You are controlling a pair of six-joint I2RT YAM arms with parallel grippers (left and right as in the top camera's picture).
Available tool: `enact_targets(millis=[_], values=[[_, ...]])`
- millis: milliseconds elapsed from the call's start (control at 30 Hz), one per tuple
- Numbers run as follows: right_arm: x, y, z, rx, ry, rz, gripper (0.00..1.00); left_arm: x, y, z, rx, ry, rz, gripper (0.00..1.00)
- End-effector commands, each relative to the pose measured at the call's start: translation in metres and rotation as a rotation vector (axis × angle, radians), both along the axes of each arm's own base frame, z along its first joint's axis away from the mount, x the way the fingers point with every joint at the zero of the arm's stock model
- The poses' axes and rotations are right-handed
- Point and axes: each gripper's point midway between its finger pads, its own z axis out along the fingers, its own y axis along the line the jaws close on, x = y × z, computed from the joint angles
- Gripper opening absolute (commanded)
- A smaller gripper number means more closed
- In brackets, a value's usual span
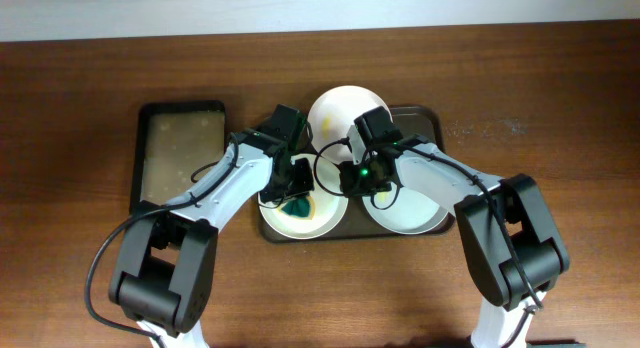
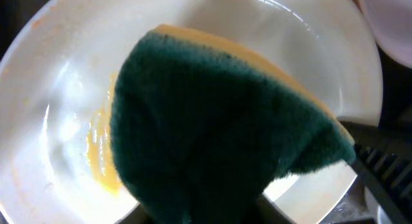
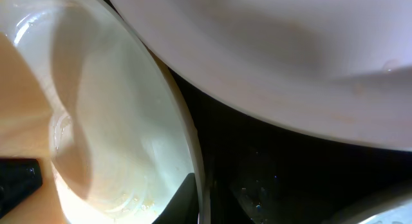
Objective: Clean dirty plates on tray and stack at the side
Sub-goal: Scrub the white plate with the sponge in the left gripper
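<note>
Three white plates lie on the dark brown tray [image 1: 428,120], which sits about the middle of the counter [image 1: 560,88]. The back plate [image 1: 335,108] is at the tray's far side and reaches over its far rim, toward the counter's back edge. The front-left plate [image 1: 320,221] and the front-right plate [image 1: 412,214] lie side by side along the tray's near rim, toward the counter's front edge.

The front-left plate carries a yellow smear [image 2: 100,153] on its inner surface. Over it hangs a sponge [image 1: 298,204], its dark green scouring face toward the left wrist camera and a yellow layer showing along its upper edge. The sponge sits at the left claw [image 1: 297,191], with one dark finger [image 2: 380,163] just beside its right corner. Whether that claw is grasping the sponge or has released it I cannot tell.

The right claw [image 1: 358,180] is clenched at the right rim of the front-left plate, between that plate and the front-right one. In the right wrist view a dark finger [image 3: 183,201] lies against the inner side of that rim; whether the rim is pinched is unclear.

A small black tray [image 1: 180,153] with a tan inside lies on the counter just beside the brown tray, toward the counter's left edge
</note>
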Motion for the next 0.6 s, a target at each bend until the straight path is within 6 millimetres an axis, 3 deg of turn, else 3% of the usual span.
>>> enact_targets(millis=[0,333,467,567], values=[[-0.007,-0.003,-0.011,-0.023,0.025,-0.002,0.1,-0.002,-0.003,-0.004,0.009,0.003,-0.012,0.5],[-0.007,-0.003,-0.011,-0.023,0.025,-0.002,0.1,-0.002,0.006,-0.006,0.06,-0.003,-0.005,0.51],[-0.007,-0.003,-0.011,-0.023,0.025,-0.002,0.1,-0.005,0.007,-0.012,0.063,-0.003,-0.005,0.31],[-0.007,-0.003,-0.011,-0.023,0.023,-0.002,0.1,-0.011,0.008,-0.021,0.065,0.002,-0.01,0.21]])
